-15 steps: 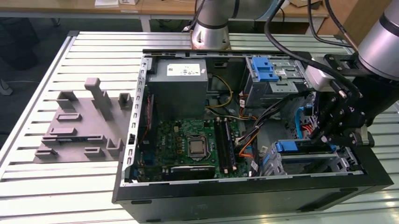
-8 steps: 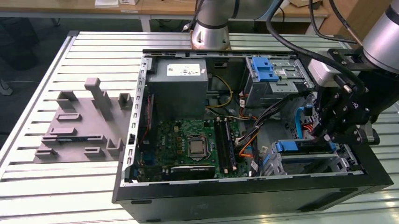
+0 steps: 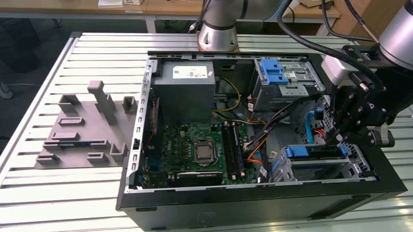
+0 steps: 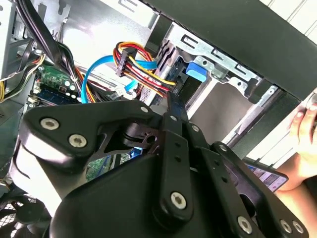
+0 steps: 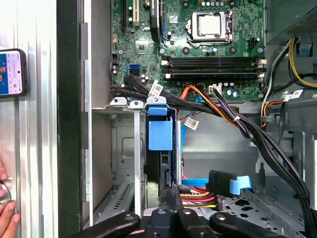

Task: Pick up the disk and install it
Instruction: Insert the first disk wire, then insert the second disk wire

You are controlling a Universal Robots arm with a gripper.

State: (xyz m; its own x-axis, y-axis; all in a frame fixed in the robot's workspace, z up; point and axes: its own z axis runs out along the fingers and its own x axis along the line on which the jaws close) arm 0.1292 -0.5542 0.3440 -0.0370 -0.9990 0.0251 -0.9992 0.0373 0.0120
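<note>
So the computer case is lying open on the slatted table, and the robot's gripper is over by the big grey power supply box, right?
Not quite. The computer case does lie open on the slatted table, but the exterior view shows the gripper at the drive cage on that view's right, far from the grey power supply.

cables (image 5: pixel 237 124) crowding the drive cage (image 5: pixel 124 163), claw (image 5: pixel 173 210) seemingly hemmed in

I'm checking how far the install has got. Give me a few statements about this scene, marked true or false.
1. The computer case lies open on a slatted table. True.
2. The disk lies on the table outside the case. False: it sits in the drive cage inside the case.
3. A grey fixture lies at the exterior view's left of the case. True.
4. The gripper hovers over the processor. False: it is at the drive cage.
</note>
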